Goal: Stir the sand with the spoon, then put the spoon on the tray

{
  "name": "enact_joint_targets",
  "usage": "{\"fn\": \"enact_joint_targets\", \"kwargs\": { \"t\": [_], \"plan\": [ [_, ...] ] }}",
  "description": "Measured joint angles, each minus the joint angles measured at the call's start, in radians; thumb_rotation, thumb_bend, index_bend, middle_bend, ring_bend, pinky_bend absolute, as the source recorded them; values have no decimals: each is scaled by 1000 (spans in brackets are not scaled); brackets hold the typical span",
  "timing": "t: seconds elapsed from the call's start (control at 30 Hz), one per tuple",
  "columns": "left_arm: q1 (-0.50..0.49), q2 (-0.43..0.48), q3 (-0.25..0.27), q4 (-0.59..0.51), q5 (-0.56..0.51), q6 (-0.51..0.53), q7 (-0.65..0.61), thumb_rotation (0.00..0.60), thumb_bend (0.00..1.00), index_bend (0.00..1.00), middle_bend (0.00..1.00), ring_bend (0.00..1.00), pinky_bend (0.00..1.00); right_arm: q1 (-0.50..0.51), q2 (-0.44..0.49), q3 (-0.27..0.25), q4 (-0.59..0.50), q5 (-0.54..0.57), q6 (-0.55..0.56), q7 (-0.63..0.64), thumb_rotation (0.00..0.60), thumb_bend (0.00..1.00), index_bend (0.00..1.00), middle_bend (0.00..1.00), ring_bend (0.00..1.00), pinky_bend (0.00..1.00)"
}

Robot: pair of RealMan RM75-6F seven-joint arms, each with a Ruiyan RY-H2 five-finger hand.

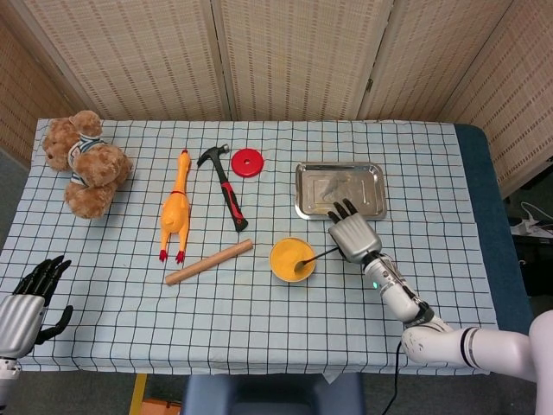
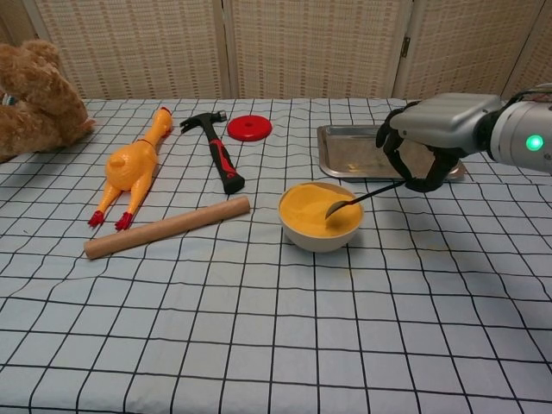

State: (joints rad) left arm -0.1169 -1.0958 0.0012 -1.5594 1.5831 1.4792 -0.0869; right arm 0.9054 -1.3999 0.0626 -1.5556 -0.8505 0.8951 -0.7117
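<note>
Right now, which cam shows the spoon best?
Chest view: the spoon shows side-on, bowl end in the sand of the bowl, handle held by the right hand. Head view shows the spoon smaller.

A pale blue cloth with a black grid covers the tabletop. The bowl is cream outside and holds orange-yellow sand. The spoon is dark metal, the tray shiny silver. The right hand is silver-grey with black fingers; the left hand likewise. The rubber chicken is yellow-orange with red feet, the hammer black and red, the disc red, the teddy bear brown.
</note>
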Motion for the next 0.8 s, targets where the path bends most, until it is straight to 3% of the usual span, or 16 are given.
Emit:
{"fn": "enact_joint_targets", "kwargs": {
  "t": [0.3, 0.8],
  "plan": [
    [0, 4, -1, 3, -4, -1, -13, 600, 448, 0, 0, 0, 177, 54, -81, 2, 65, 88, 2, -102, 600, 881, 904, 170, 0, 0],
    [1, 10, -2, 9, -6, 2, -34, 600, 448, 0, 0, 0, 177, 94, -250, 47, 216, 139, 124, -217, 600, 881, 906, 180, 0, 0]
  ]
}}
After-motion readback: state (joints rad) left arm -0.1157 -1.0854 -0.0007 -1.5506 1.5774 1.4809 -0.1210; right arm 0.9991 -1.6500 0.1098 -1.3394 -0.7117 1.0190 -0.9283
